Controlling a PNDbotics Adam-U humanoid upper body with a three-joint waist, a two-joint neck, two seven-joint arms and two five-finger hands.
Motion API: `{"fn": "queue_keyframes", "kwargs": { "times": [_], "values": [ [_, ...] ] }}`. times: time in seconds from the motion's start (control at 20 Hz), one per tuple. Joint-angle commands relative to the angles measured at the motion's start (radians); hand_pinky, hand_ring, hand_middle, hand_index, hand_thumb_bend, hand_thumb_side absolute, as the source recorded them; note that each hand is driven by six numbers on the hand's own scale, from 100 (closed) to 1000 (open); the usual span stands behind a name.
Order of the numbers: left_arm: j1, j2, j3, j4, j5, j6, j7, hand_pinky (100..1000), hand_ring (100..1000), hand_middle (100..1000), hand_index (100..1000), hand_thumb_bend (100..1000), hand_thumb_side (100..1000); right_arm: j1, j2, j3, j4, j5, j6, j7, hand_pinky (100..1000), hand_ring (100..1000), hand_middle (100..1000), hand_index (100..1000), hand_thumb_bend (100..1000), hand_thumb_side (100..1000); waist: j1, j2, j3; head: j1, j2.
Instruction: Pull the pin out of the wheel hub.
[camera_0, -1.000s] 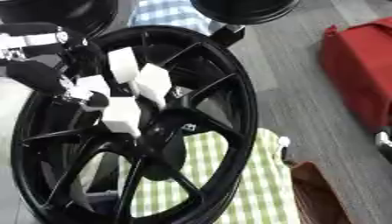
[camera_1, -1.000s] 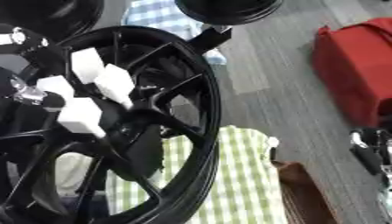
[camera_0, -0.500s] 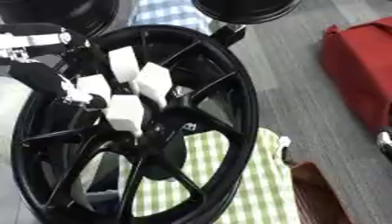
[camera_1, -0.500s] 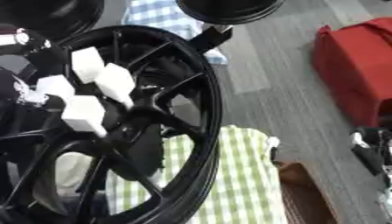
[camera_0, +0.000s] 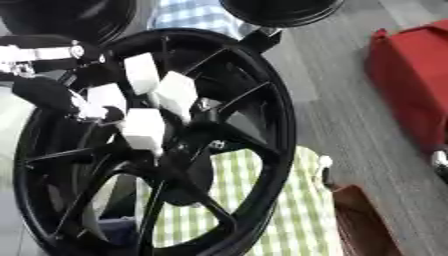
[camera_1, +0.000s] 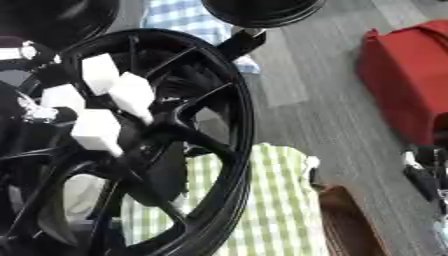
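The setting appears to be a workshop or garage-type work area rather than a home. A large black spoked wheel (camera_0: 157, 145) stands over a green-and-white checked cloth (camera_0: 289, 210), with further dark round wheels or tyres at the top edge (camera_1: 262, 11) and on the left (camera_0: 70, 20). The floor is bare grey planking (camera_1: 297, 85), and a red bag or case (camera_1: 407, 85) lies on it at the right, though its exact nature cannot be confirmed from these views.
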Motion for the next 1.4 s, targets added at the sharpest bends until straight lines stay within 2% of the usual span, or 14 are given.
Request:
{"fn": "queue_keyframes", "kwargs": {
  "times": [0.05, 0.25, 0.45, 0.65, 1.0, 1.25, 1.4],
  "values": [
    [-0.014, 0.031, 0.020, -0.010, 0.002, 0.001, -0.005, 751, 697, 627, 780, 432, 378, -0.008, -0.021, -0.001, -0.023, 0.003, 0.000, -0.005, 638, 638, 539, 690, 100, 511, -0.010, -0.012, -0.002, 0.004, -0.014],
    [-0.015, 0.029, 0.020, -0.007, -0.006, -0.002, -0.010, 735, 659, 589, 752, 410, 364, -0.008, -0.020, -0.001, -0.023, 0.001, 0.000, -0.007, 638, 638, 539, 691, 100, 511, -0.010, -0.012, -0.002, 0.005, -0.013],
    [-0.017, 0.029, 0.023, -0.016, -0.007, -0.008, 0.000, 701, 587, 509, 691, 362, 337, -0.008, -0.021, -0.001, -0.022, 0.001, 0.002, -0.010, 638, 638, 539, 691, 100, 511, -0.010, -0.012, -0.001, 0.005, -0.013],
    [-0.017, 0.030, 0.021, -0.025, -0.023, -0.022, 0.000, 662, 530, 441, 621, 322, 256, -0.008, -0.022, -0.001, -0.023, -0.001, 0.004, -0.013, 638, 639, 539, 691, 100, 513, -0.010, -0.013, -0.001, 0.006, -0.014],
    [-0.011, 0.038, 0.034, -0.049, -0.041, -0.044, 0.004, 634, 485, 335, 505, 261, 177, -0.007, -0.022, -0.002, -0.022, -0.005, 0.004, -0.020, 638, 639, 538, 691, 100, 514, -0.011, -0.013, 0.000, 0.008, -0.009],
    [0.016, 0.073, 0.077, -0.111, -0.074, -0.085, 0.016, 617, 441, 246, 401, 225, 100, -0.006, -0.024, -0.003, -0.020, -0.010, 0.004, -0.025, 637, 638, 538, 691, 100, 517, -0.010, -0.014, 0.004, 0.010, -0.006],
    [0.053, 0.113, 0.146, -0.176, -0.094, -0.112, 0.052, 619, 432, 223, 378, 239, 100, -0.004, -0.025, -0.005, -0.019, -0.012, 0.005, -0.029, 637, 638, 538, 691, 100, 517, -0.010, -0.015, 0.009, 0.014, -0.005]
  ]
}}
